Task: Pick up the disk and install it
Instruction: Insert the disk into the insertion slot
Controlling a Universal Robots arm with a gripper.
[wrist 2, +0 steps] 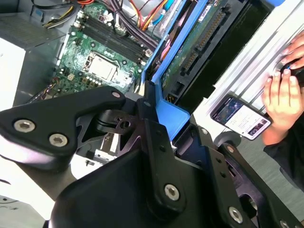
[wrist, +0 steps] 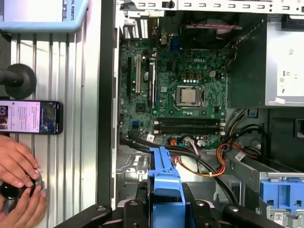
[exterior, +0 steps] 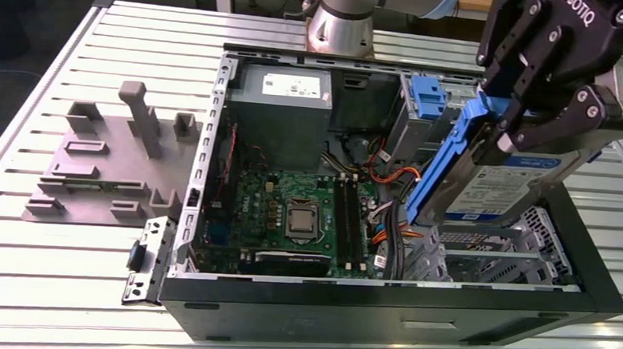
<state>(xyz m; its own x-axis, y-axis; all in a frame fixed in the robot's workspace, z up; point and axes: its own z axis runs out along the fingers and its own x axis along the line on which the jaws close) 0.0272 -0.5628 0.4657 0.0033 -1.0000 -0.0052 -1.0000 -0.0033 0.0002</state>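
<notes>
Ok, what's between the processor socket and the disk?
In the exterior view, memory slots and orange and black cables lie between the processor socket and the disk.

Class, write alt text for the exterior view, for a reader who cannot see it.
A black gripper holds the disk, tilted in its blue carrier, over the drive cage of an open computer case. A grey fixture stands on the slatted table toward the exterior view's left.
</notes>
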